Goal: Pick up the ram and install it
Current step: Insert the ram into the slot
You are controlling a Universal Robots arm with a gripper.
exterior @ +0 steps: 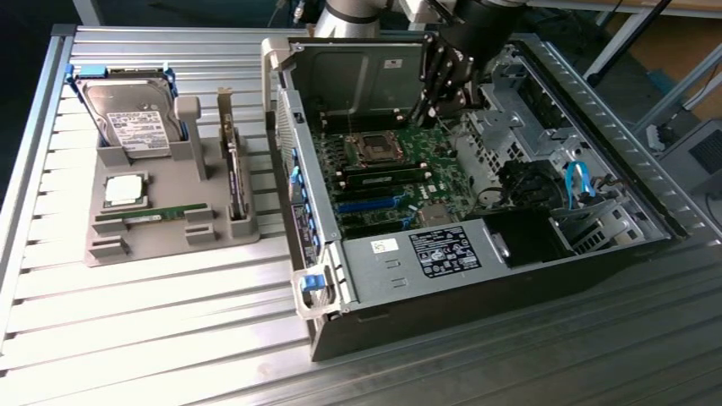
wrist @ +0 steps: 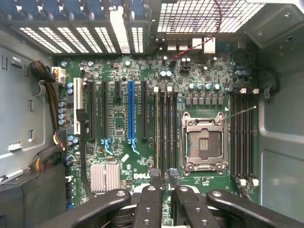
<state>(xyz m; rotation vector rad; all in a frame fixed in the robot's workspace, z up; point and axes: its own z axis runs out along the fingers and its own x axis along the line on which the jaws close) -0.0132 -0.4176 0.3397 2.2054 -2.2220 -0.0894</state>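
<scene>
Just below my wrist, my tool (wrist: 163,177) hangs inside the open computer case (exterior: 474,309), its two fingers (wrist: 154,176) parted with nothing between them. Under the fingertips lies the green motherboard (wrist: 142,61), and the nearest things on it are the black memory slots (wrist: 167,128) just beside the empty processor socket (wrist: 203,142). A second bank of slots (wrist: 242,133) runs along the socket's other side, and a blue expansion slot (wrist: 131,114) stands among black ones further across the board. The case also holds a power supply (exterior: 440,254) with a white label, near its front end. Outside the case, towards the exterior view's left, a grey holder (exterior: 158,244) sits on the slatted tabletop (exterior: 147,321). The ram (exterior: 152,216) lies on its long edge in the holder's front groove, well apart from my tool. Behind it the holder carries a square silver processor chip (exterior: 124,190), a hard drive (exterior: 135,118) leaning at the back, and a dark expansion card (exterior: 235,173) standing along the side nearest the case.
</scene>
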